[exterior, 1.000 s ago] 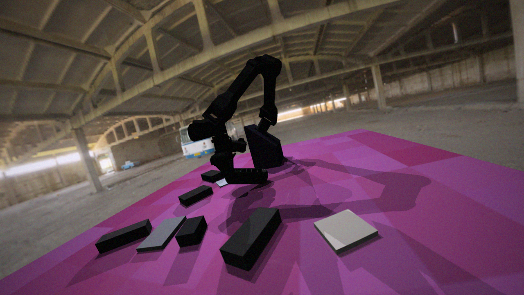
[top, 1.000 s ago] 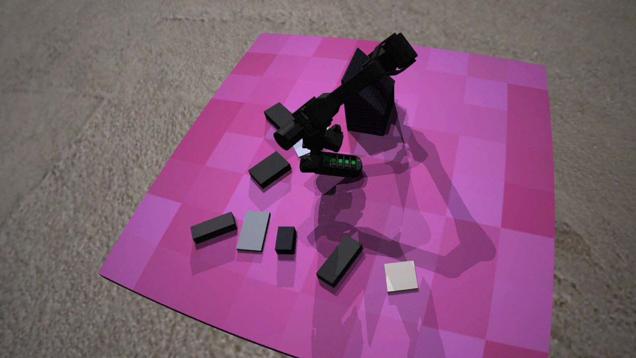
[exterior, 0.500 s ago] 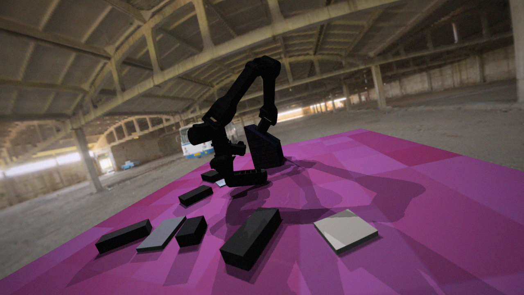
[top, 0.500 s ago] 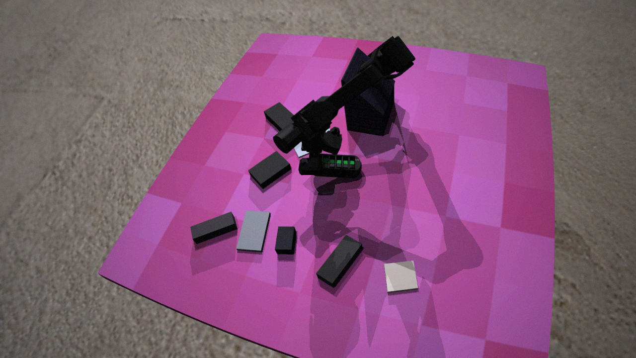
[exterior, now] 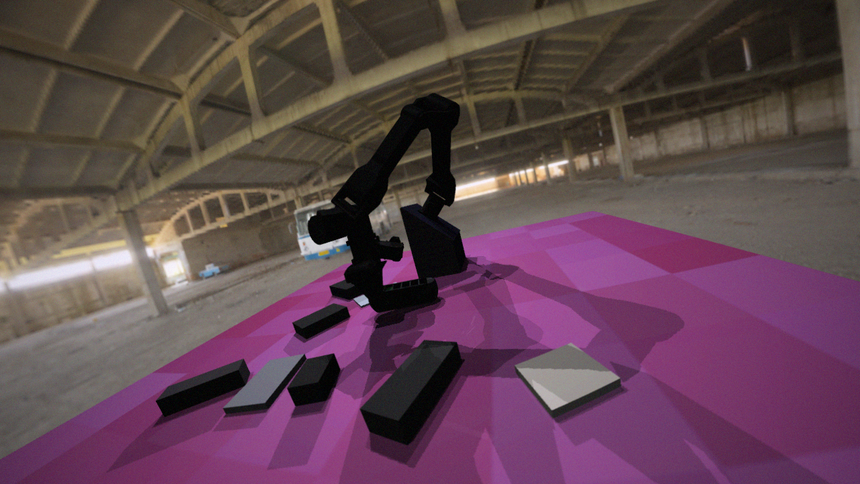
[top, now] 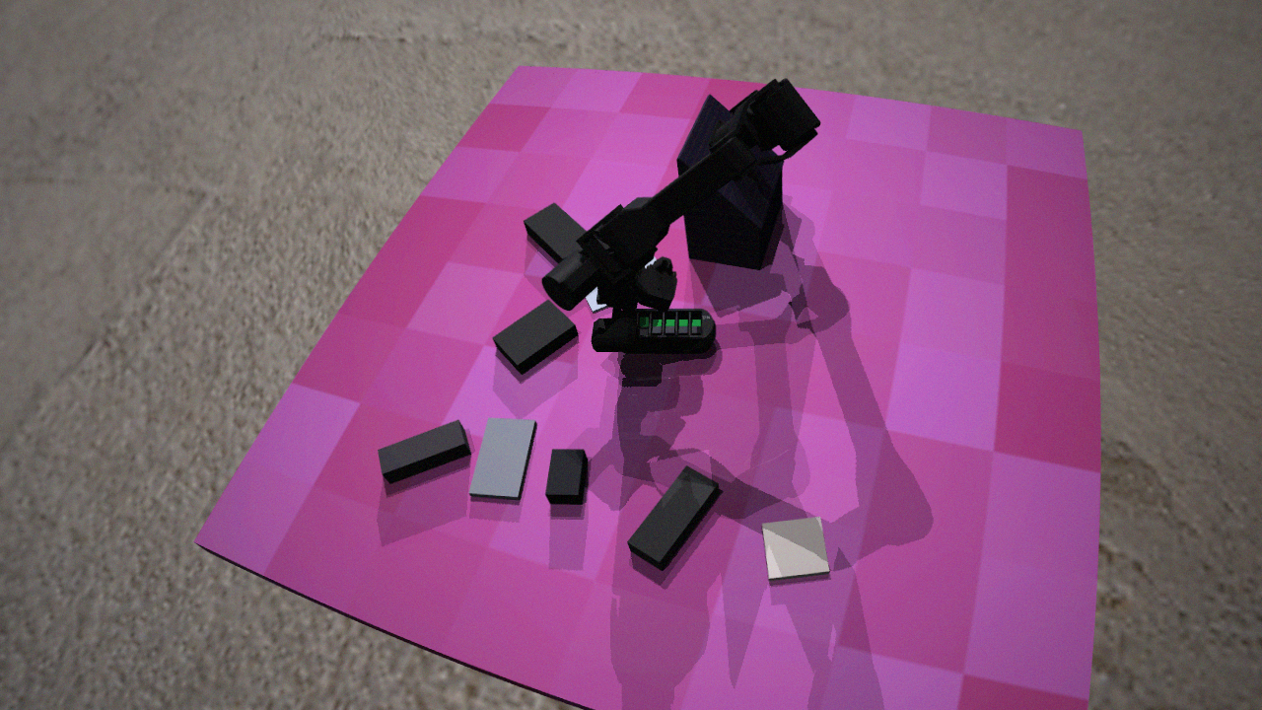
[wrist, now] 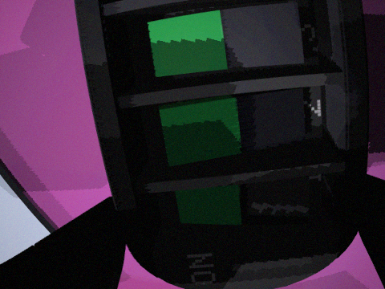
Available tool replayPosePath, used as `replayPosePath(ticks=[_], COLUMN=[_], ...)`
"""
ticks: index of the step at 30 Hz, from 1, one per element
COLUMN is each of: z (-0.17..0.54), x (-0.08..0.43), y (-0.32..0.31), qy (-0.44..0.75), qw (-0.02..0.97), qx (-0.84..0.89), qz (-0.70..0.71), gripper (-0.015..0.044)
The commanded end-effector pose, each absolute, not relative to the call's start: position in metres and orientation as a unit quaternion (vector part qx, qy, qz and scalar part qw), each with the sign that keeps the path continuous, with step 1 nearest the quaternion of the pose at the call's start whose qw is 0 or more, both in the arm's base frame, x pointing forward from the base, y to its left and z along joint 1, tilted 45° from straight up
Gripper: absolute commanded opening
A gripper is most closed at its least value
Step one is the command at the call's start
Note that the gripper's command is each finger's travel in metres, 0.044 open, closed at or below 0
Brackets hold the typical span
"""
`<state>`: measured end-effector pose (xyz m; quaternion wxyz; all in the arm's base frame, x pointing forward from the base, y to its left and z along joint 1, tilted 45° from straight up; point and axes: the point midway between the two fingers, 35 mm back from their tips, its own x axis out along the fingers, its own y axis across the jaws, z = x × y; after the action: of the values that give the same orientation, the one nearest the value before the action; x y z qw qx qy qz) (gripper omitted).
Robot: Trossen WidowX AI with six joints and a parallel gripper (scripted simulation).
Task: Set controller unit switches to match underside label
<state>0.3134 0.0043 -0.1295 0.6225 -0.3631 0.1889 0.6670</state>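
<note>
The dark grey controller unit (top: pixel 672 345) (exterior: pixel 414 294) (wrist: pixel 95 60) is almost level, switches up, low at the bench just in front of the arm's base. Whether its whole base touches the bench cannot be told. My gripper (top: pixel 622 328) (exterior: pixel 373 288) (wrist: pixel 240 200) is shut on the unit across its ON-marked end, one finger along each long side. In the wrist view three rockers show, each with a green half at left and a dark half at right; the nearest one (wrist: pixel 210 205) is in deep shade. The pressed ends are hard to tell. The underside label is hidden.
A dark block (top: pixel 534 336) (exterior: pixel 320 320) and a pale plate (top: pixel 596 302) (wrist: pixel 18 229) lie left of the unit. Nearer the front lie a grey plate (top: pixel 503 459), a small block (top: pixel 565 476), dark bars (top: pixel 674 519) (top: pixel 423 450) and a cream tile (top: pixel 794 547) (exterior: pixel 568 379).
</note>
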Motion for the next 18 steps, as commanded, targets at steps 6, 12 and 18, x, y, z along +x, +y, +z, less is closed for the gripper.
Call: replayPosePath(ticks=[6,12,18], z=[-0.1333,-0.1334,-0.1340], x=[0.3142,0.3139,0.3137], y=[0.0096,0.0080,0.0076], qy=[0.186,0.188,0.189], qw=[0.624,0.623,0.622], qx=[-0.360,-0.362,-0.363], qz=[0.668,0.668,0.668], gripper=[0.0338,0.0338,0.0440])
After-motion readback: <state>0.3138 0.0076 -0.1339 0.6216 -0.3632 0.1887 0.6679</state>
